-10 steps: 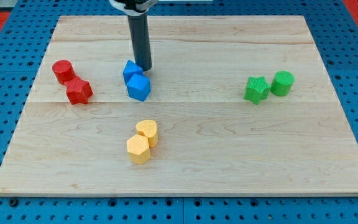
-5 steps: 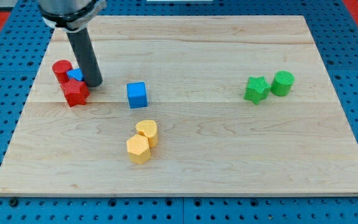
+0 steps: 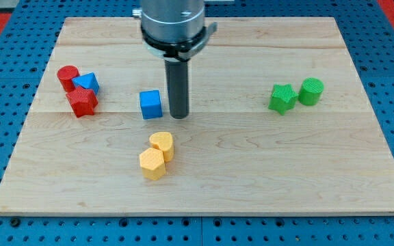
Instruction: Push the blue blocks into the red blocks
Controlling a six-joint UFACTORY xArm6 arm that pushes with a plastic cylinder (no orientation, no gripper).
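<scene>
My tip point(image 3: 178, 115) rests on the board just to the right of a blue cube point(image 3: 150, 104), with a small gap between them. A second blue block point(image 3: 87, 83) sits at the view's left, touching both a red cylinder point(image 3: 68, 76) and a red star-shaped block point(image 3: 81, 102). The rod rises from the tip to the arm's grey body at the view's top.
Two yellow blocks point(image 3: 157, 156) lie touching each other below the blue cube. A green star-shaped block point(image 3: 281, 98) and a green cylinder point(image 3: 312, 91) stand together at the view's right. The wooden board point(image 3: 252, 171) lies on a blue pegboard.
My tip pushed one blue block left into the red blocks, then moved back right to the right side of the blue cube. The cube shifted slightly toward the front and turned.
</scene>
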